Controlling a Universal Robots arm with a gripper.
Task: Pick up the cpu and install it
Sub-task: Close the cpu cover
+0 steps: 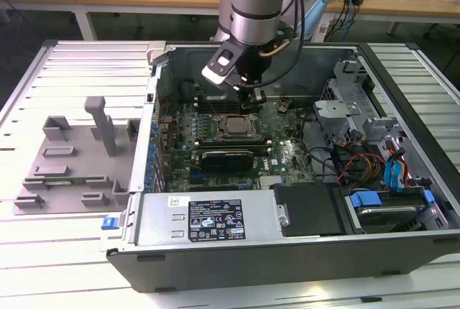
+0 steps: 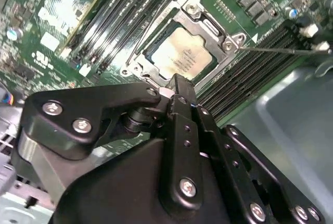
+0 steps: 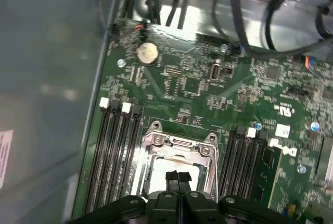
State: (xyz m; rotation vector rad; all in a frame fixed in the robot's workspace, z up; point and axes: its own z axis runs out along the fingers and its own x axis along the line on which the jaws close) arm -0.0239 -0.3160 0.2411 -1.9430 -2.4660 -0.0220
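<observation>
The cpu (image 1: 233, 126) lies flat in the motherboard socket inside the open computer case (image 1: 215, 251), its silvery top (image 2: 182, 54) framed by the metal socket bracket (image 3: 179, 146). My gripper (image 1: 256, 100) hangs just above the board, a little to the exterior view's right of the socket and behind it. In both wrist views the black fingertips (image 2: 176, 84) (image 3: 179, 178) are pressed together with nothing between them, over the socket's edge. Only part of the cpu (image 3: 161, 169) shows past the fingers in the first wrist view.
Memory slots (image 3: 117, 151) flank the socket on both sides. An expansion card (image 1: 226, 158) lies in front of it. Drive bays with blue tabs (image 1: 381, 201) and cables fill the case's right. A grey fixture tray (image 1: 72, 158) sits on the table at the exterior view's left.
</observation>
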